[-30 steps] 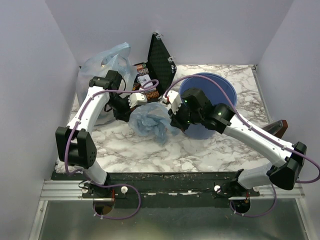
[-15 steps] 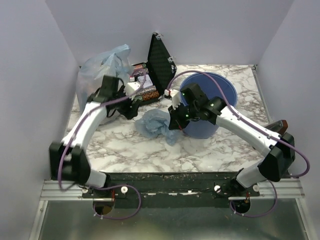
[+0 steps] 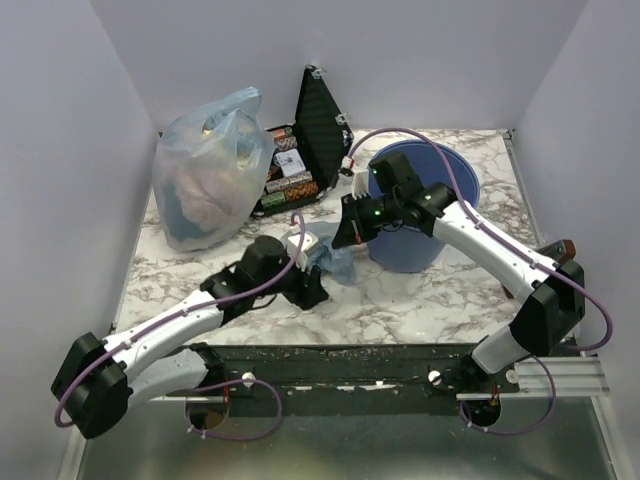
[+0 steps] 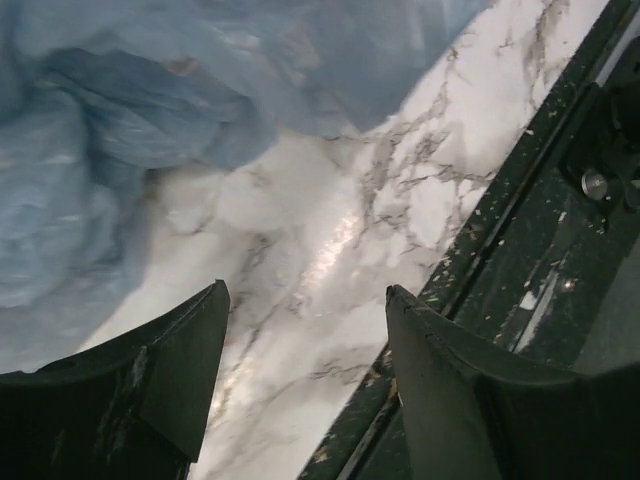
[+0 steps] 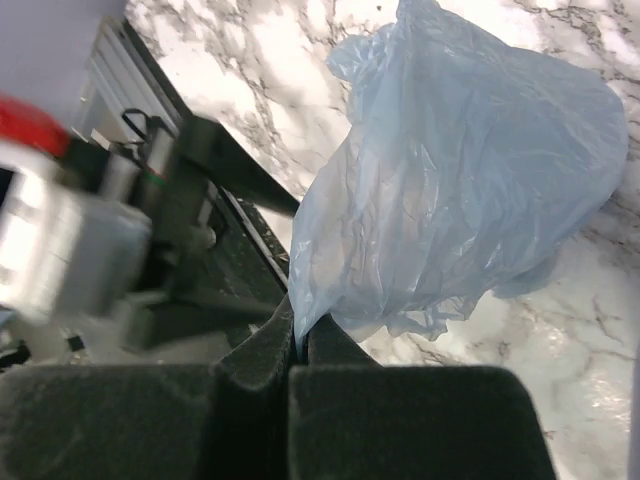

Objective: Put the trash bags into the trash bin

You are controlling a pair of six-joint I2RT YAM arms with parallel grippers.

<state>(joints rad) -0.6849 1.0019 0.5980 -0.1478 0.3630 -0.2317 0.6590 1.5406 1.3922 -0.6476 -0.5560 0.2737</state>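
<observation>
Film of crinkly pale-blue trash bag (image 5: 450, 180) pinched in right gripper (image 5: 298, 335) — left gripper (image 4: 302, 300) gapes wide, empty.

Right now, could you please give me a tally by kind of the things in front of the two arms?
Plastic bags: 2 (limp light-blue bag, stuffed bag)
Buckets: 1 (blue bucket)
Cases: 1 (open black case)
Total: 4
</observation>
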